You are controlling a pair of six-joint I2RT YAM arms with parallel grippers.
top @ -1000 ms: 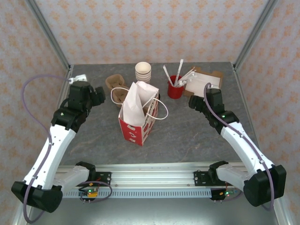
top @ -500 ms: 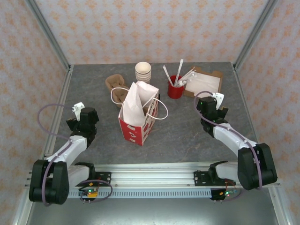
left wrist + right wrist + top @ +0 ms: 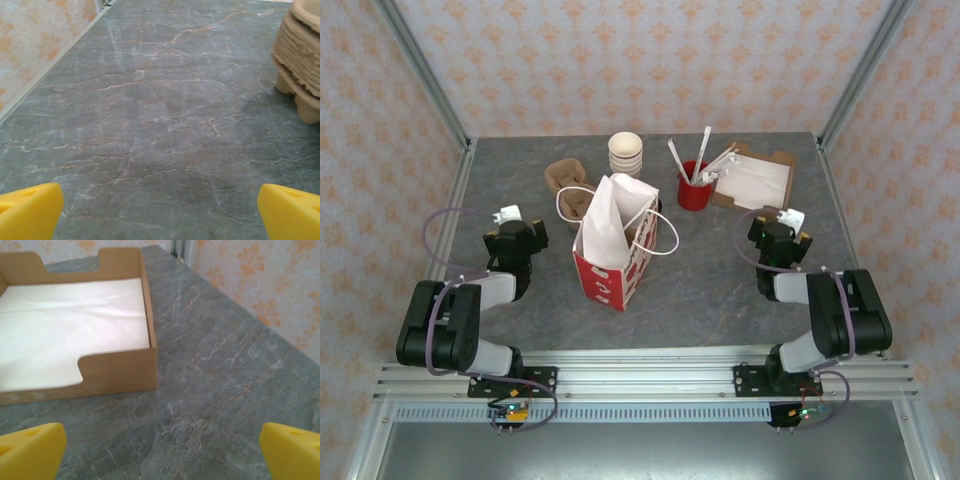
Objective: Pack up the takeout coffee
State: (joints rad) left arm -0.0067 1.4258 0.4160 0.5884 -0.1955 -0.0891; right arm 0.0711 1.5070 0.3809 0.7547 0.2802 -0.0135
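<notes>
Care now means leaving the red-and-white bag (image 3: 610, 272) upright on the bench (image 3: 720, 290), since we judge the takeout coffee hidden inside it, while both arms' jaws gape fully, holding nothing.

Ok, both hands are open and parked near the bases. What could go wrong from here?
1. The tall, narrow red-and-white paper bag could tip if the left hand or right hand nudges it.
2. White paper fills part of its mouth, and its white loop handles hang out sideways; either could snag a finger.
3. The red cup of white sticks and the stack of cream paper cups stand close behind it; a reach past may knock them.
</notes>
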